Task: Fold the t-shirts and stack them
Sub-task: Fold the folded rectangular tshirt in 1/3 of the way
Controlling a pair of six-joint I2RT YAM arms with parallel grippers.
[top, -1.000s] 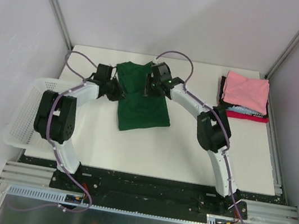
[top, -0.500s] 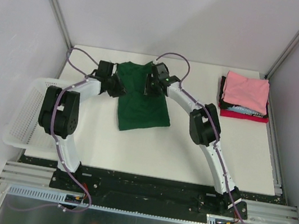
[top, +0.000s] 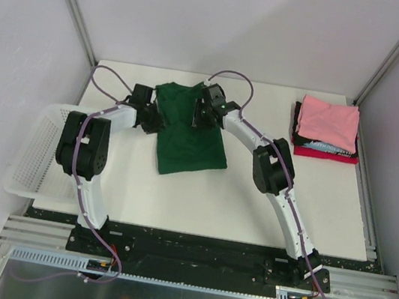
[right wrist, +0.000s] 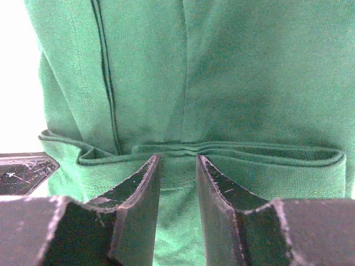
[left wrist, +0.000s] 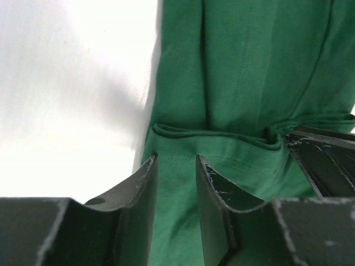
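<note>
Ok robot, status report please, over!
Left gripper open, right gripper open, both over the folded end of the green t-shirt. Folded stack sits far right. Nothing in the way.

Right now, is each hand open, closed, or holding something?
Left hand: open, jaws apart above the green t-shirt, gripping nothing.
Right hand: open too, above the same shirt's folded edge, gripping nothing.
</note>
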